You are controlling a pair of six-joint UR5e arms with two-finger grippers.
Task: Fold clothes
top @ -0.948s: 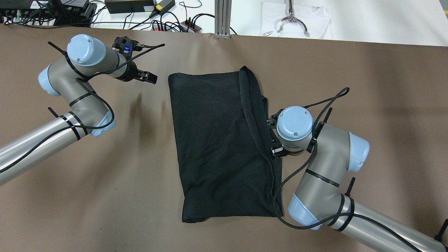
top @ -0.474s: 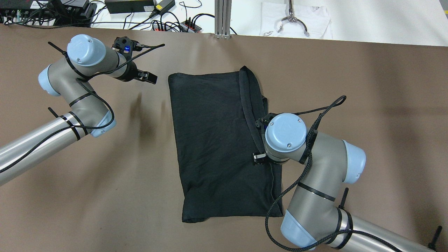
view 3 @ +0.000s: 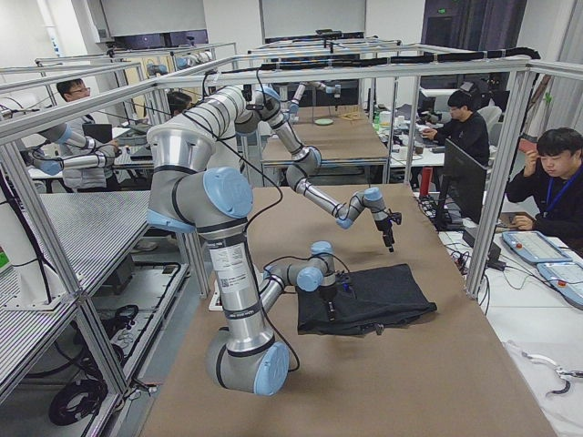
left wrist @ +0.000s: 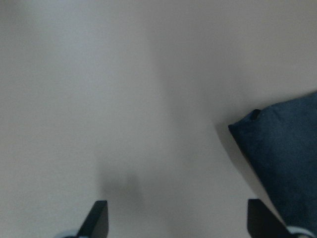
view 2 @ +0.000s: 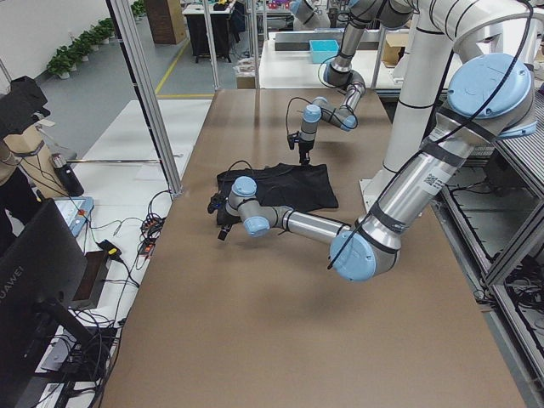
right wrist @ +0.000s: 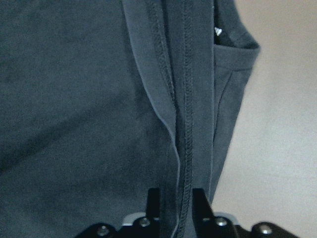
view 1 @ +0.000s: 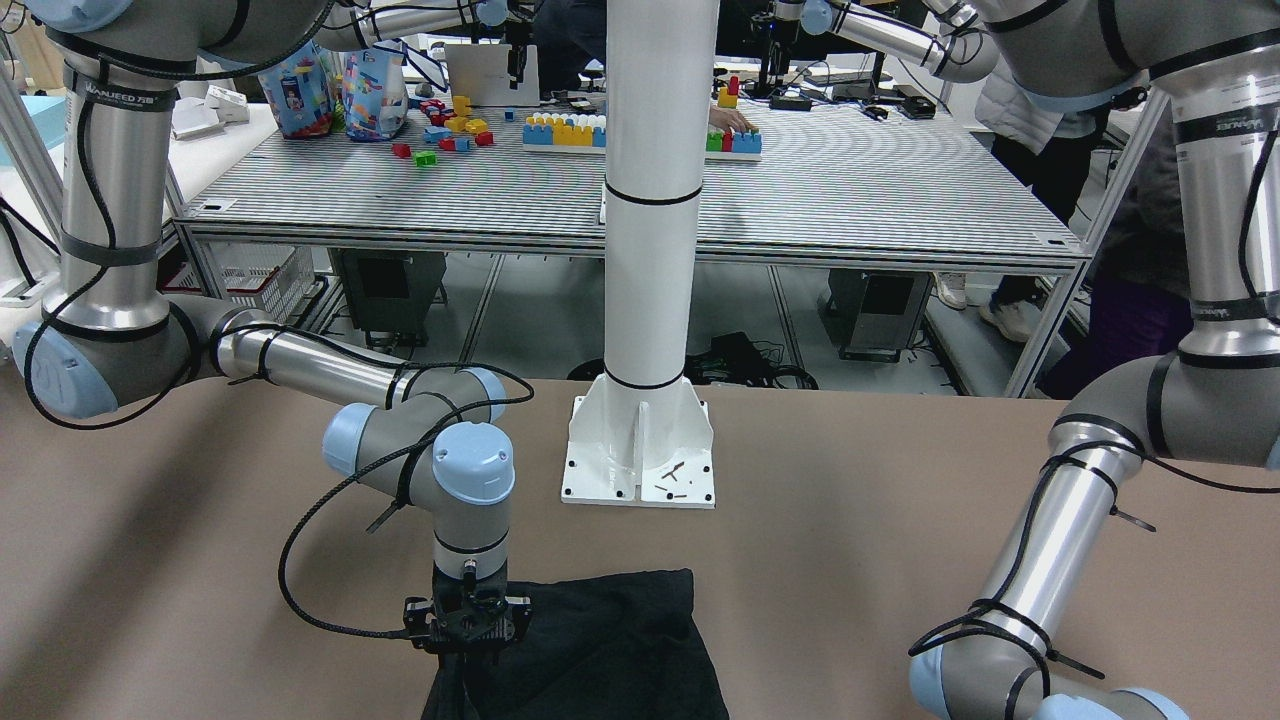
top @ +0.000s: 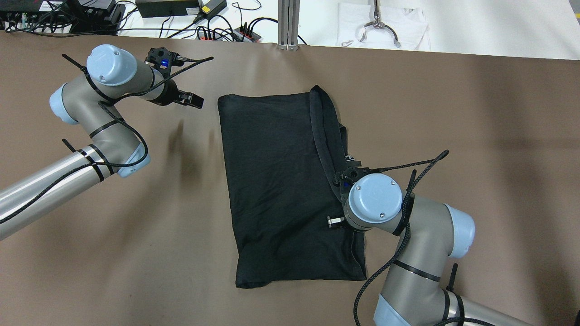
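Clothes (view 1: 620, 640), a single black piece, lie flat on the brown table (view 1: 850, 520) in the front-facing view, just in front of the white pillar (view 1: 655, 200). The right gripper (view 1: 467, 628) stands upright on their edge. Lettering on the arm's sleeve is too small to read with certainty.

From overhead, the clothes sit mid-table with the hemmed edge along their right side. The right gripper is mostly hidden under its wrist at that hem. The left gripper (top: 195, 100) hovers over bare table near the far left corner.

In the left view, a monitor (view 2: 34, 289) at the table's end reads HUAWEI. The right view shows no readable writing.

The left wrist camera shows its jaws wide apart and empty, with a corner of the clothes at the right.

In the right wrist camera, the fingers (right wrist: 154, 201) stand close together with the stitched hem between them, still closing on it by my judgement. The step in hand looks like seizing the hem for a fold. The next move calls for lifting that edge and carrying it across without the layers slipping.
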